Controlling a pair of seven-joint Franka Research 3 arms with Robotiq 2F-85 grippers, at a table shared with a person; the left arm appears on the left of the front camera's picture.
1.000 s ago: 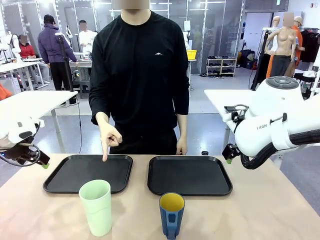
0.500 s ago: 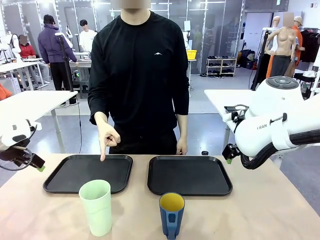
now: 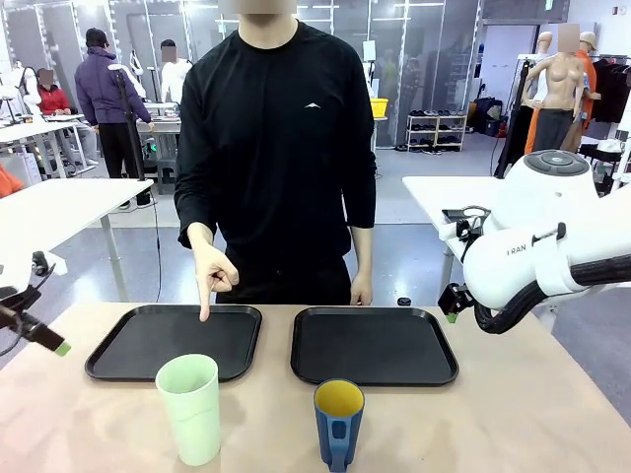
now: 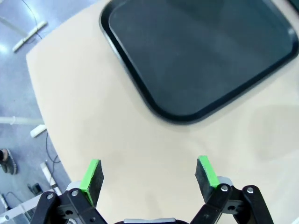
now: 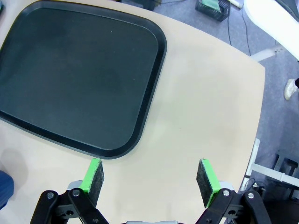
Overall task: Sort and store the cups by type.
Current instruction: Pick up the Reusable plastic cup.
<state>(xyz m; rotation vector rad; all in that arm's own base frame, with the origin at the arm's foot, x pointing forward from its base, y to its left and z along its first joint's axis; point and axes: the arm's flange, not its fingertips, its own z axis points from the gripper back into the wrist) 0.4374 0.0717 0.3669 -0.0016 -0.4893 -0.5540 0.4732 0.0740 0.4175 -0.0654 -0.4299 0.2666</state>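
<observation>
In its wrist view the left gripper (image 4: 148, 176) is seen spread wide and empty beside the left black rectangular tray (image 4: 196, 56). In the front view the tall mint-green plastic tumbler (image 3: 189, 406) is stood upright, mouth up, nearer than that tray. To its right the dark blue yellow-lined mug (image 3: 338, 422) is also upright, with its handle turned nearward. The right gripper (image 5: 149, 179) is likewise seen open.

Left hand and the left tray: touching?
Apart. Left wrist view: the open left hand hangs over bare table, with the left tray clear beyond its fingertips.
</observation>
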